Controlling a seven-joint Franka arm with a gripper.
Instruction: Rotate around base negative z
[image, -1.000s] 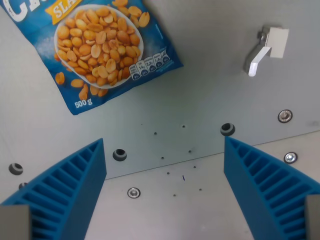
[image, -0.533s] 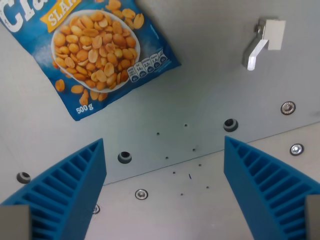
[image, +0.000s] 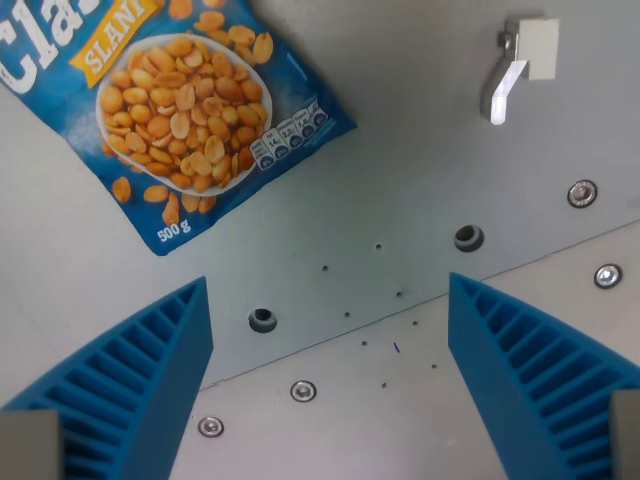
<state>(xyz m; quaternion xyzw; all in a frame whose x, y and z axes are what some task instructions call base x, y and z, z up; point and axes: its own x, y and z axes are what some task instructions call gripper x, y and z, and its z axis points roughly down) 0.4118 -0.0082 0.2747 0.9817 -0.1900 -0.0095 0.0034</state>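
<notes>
Step in hand, as I judge it: a free turn of the arm about its base, no object to grasp. Gripper (image: 330, 380) spread wide, holding nothing; blue fingers (image: 130, 385) at both lower corners. No task object as such. Under it lies the grey bench (image: 420, 150), with a seam running up toward the wrist view's right. Peanut bag (image: 170, 110) flat at upper left, well clear of the fingers. White bracket (image: 520, 65) upper right. Next move likely calls for steady rotation at constant height.
</notes>
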